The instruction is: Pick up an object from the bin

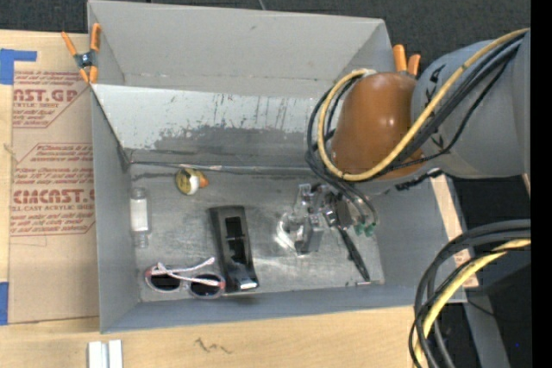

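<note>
Sunglasses (184,279) with pale pink frames lie at the near left of the bin (233,43). Farther left is a small clear bottle (139,215), and beyond it a brass-coloured round piece (189,180). A black oblong case (233,246) lies mid-floor. Right of it the gripper (304,227) sits low over a small shiny silvery thing (287,233), with a thin black stick (355,254) just to the right. I cannot tell whether the tool is apart or together. The step looks like the grasp itself. Next it needs a firm clamp, then a straight lift.
</note>
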You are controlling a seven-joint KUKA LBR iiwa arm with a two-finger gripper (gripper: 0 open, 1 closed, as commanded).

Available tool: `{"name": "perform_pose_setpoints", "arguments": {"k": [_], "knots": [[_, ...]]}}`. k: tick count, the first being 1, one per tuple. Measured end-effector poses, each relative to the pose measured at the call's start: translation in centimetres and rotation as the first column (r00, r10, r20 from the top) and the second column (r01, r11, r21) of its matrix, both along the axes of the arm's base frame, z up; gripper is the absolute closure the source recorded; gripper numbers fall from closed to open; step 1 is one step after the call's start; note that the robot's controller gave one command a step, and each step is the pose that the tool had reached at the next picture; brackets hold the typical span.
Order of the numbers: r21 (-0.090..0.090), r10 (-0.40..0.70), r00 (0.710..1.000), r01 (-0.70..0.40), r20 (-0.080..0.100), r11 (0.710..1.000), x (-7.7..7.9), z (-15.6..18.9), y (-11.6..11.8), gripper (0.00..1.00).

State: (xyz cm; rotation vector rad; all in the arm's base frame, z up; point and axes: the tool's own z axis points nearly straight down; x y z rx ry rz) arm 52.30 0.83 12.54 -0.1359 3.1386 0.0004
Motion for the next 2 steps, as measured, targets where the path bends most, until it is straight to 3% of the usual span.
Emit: {"name": "perform_pose_setpoints", "arguments": {"k": [1,2], "knots": [[0.0,0.0,1.0,0.0,0.0,1.0,0.0,0.0,0.0,1.0],[0.0,-0.003,1.0,0.003,-0.001,1.0,-0.3,3.0,-0.3,1.0]]}}
